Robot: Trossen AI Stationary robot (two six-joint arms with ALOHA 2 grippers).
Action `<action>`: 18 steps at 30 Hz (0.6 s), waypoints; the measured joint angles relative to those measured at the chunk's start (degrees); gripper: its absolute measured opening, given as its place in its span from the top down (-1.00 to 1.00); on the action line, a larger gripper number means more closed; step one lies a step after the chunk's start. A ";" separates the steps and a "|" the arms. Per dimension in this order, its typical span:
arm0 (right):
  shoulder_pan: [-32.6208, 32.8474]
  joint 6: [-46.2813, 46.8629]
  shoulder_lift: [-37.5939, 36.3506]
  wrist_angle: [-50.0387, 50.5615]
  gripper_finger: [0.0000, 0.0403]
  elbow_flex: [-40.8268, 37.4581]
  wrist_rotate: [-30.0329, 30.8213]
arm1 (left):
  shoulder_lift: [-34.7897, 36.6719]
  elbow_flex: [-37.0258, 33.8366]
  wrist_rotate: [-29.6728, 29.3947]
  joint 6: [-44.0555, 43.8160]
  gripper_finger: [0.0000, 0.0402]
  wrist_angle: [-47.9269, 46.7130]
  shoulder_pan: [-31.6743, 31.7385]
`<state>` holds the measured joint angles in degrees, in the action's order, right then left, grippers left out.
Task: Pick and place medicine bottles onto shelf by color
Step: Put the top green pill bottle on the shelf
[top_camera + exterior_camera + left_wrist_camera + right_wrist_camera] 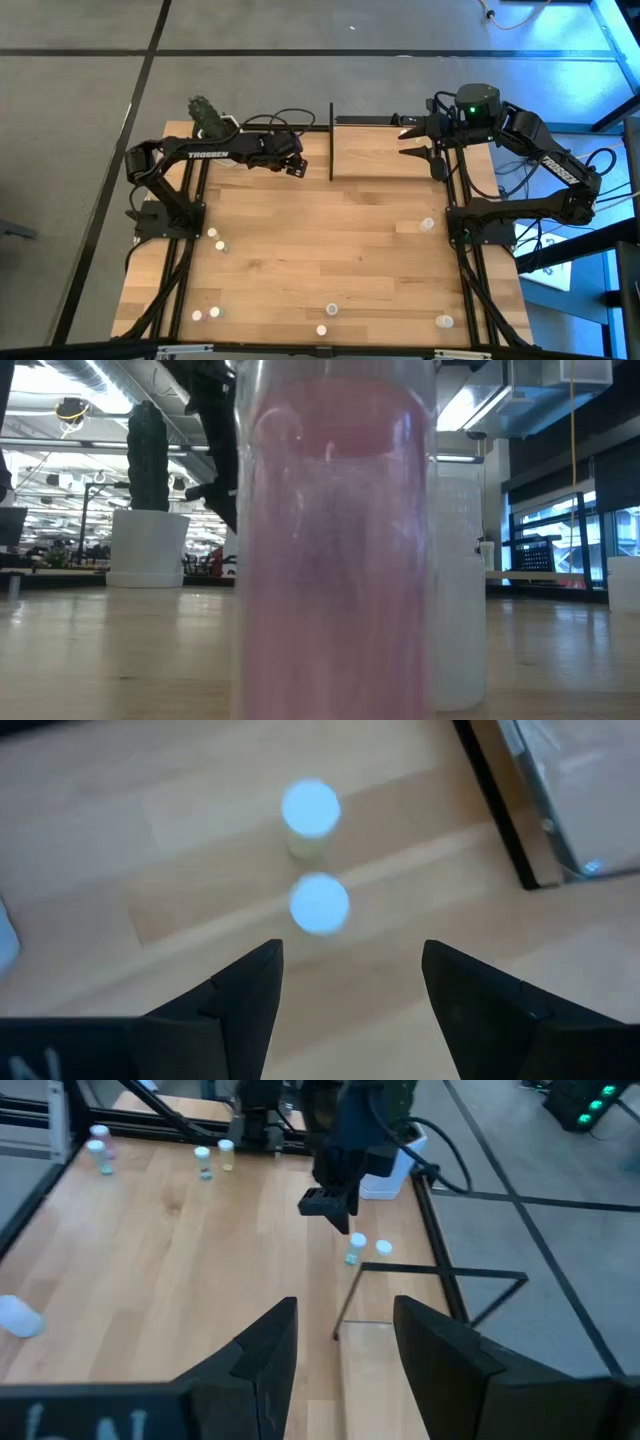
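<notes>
Two small white-capped medicine bottles [319, 903] [311, 808] stand upright on the tabletop, just left of the shelf's black upright [331, 140]. My left gripper [350, 970] hangs open above and just short of them, tilted steeply down, touching neither. It also shows in the right wrist view, where the left gripper [330, 1205] hovers over the pair [352, 1245]. The shelf [385, 152], a light-wood board, lies at the table's far edge. My right gripper [418, 138] waits raised over the shelf's far right end, open with nothing between its fingers. A pink bottle [335, 540] fills the low view.
Loose bottles stand at the left edge [213, 233], along the near edge [198, 315] [331, 310] [444, 321] and at the right [427, 224]. A white plant pot [205, 118] sits at the far left corner, behind my left arm. The table's middle [320, 240] is bare wood.
</notes>
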<state>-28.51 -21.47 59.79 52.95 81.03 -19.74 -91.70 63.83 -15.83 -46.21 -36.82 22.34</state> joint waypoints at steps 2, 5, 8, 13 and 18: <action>0.00 0.00 0.00 0.00 0.16 -0.02 0.99 | -0.02 -1.02 -0.78 1.13 -0.16 1.53 0.36; 0.00 -0.02 0.00 0.00 0.16 -0.02 2.09 | -0.01 -2.30 -2.48 1.98 -0.16 3.74 0.64; 0.00 -0.02 0.00 -0.01 0.16 -0.02 2.12 | -0.02 -3.63 -2.87 1.98 -0.16 5.32 0.95; 0.00 -0.03 0.00 -0.05 0.16 -0.02 2.14 | -1.22 -4.92 -2.22 2.91 -0.16 8.36 0.91; -0.03 -0.06 0.00 -1.16 0.16 -0.07 2.29 | -2.57 -5.05 -4.40 4.82 -0.16 11.34 0.47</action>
<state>-28.55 -21.53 59.79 51.79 80.97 -17.45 -94.27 58.78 -20.23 -41.39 -25.48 22.81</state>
